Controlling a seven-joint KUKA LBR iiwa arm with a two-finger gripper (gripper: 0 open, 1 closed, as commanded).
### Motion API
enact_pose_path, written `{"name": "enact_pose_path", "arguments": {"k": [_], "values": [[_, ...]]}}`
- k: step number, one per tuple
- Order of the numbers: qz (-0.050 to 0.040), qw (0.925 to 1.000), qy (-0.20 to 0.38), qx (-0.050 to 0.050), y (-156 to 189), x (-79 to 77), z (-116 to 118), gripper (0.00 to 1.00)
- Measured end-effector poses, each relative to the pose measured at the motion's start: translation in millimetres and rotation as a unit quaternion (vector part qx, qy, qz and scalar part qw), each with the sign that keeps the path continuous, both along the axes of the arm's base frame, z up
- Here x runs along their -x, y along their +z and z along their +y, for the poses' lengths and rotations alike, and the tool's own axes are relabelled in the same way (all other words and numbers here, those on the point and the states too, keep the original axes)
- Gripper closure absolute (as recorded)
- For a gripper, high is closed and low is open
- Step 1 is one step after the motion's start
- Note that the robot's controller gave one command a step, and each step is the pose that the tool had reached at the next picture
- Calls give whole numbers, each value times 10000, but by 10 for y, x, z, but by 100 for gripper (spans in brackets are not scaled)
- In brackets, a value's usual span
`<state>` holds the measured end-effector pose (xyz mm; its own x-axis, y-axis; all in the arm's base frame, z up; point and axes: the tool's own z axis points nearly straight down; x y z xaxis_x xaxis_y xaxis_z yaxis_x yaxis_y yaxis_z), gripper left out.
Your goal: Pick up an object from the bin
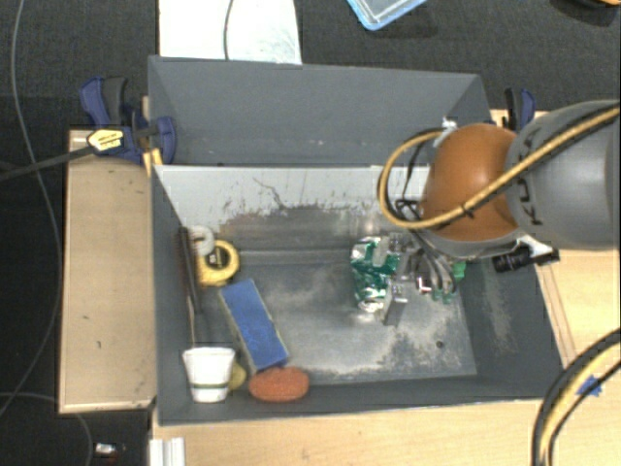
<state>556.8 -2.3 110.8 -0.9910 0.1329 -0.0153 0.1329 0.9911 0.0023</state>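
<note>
The tool [396,302] hangs right of the bin's [320,115] middle, just beside a crumpled green-and-white packet [369,272]. I cannot tell whether it is released or clenched. The packet's print is too small to read. Near the left wall lie a yellow roll [218,261], a blue block [254,324], a white cup [209,371] and an orange lump [279,384].

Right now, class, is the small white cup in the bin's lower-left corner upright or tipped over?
Tipped over. The white cup lies on its side, beside the blue block.
</note>
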Motion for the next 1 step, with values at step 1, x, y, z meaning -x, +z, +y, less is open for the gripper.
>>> {"name": "enact_pose_path", "arguments": {"k": [1], "values": [[-129,9997,-200,-28,-337,-324,-5,0]]}}
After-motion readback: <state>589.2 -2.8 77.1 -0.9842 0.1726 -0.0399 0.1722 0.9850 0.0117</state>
